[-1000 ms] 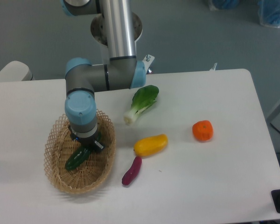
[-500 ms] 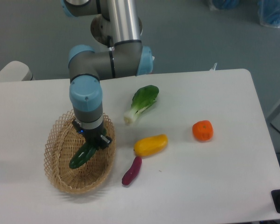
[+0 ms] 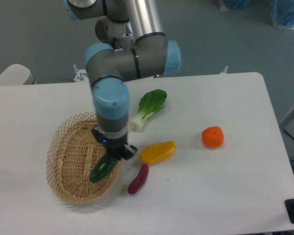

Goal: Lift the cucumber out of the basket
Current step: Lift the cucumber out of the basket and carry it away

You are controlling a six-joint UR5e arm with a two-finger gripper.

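— How do the jaws stand?
— The gripper (image 3: 113, 155) has them closed narrowly on the upper end of the cucumber (image 3: 104, 168). The cucumber hangs tilted from it, its lower end pointing down to the left.

— And where is that cucumber relative to the basket?
— Over the right-hand side of the basket (image 3: 68, 166), close to the rim. Whether its low end touches the wicker I cannot tell.

— Anything else inside the basket?
— Only bare weave shows in the part that is visible; the arm hides a little of the rim.

— What lies around it?
— On the white worktop (image 3: 235, 103), a purple eggplant (image 3: 138, 179) lies just beside the basket's right edge, with a yellow pepper (image 3: 158, 152) near above it. A bok choy (image 3: 148, 108) lies farther back, and an orange tomato-like piece (image 3: 212, 137) sits well apart to the right.
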